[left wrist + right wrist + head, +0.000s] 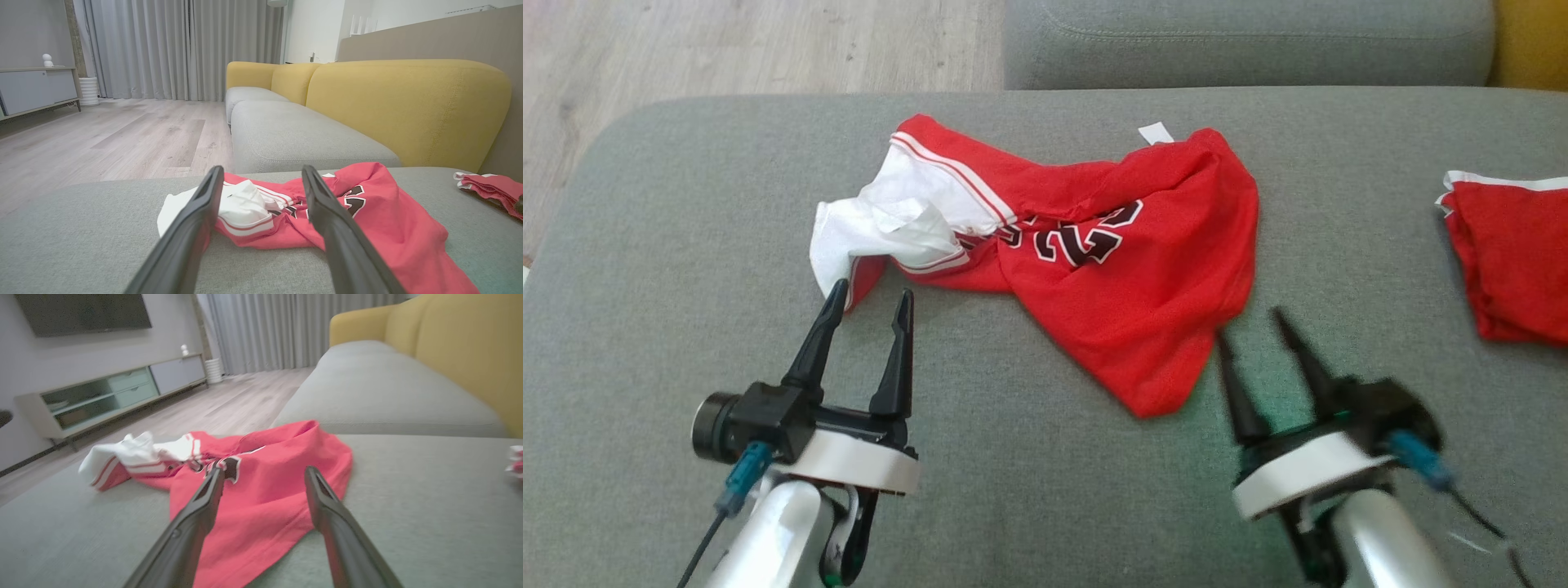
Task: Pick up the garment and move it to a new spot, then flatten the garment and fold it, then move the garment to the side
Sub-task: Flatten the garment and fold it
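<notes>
1. The left gripper [872,291] hangs low over the seat with its two dark fingers spread wide and nothing between them. Its tips are just beside the white end of the garment.
2. The right gripper [1250,324], blurred in the head view, also has its fingers apart and empty. They point at the garment's lower right edge.
3. The red basketball jersey [1127,269] lies crumpled on the grey sofa cushion [686,245], ahead of both grippers. Its white part is bunched at the robot's left, and a black-and-white number is creased at the middle.
4. A small white label [1156,132] sticks out at the jersey's far edge.
5. A second red garment [1511,253] with white trim lies on the same cushion, well apart to the right.
6. Beyond are another grey seat [1241,41], a yellow backrest [408,106] and a wooden floor [727,41].
</notes>
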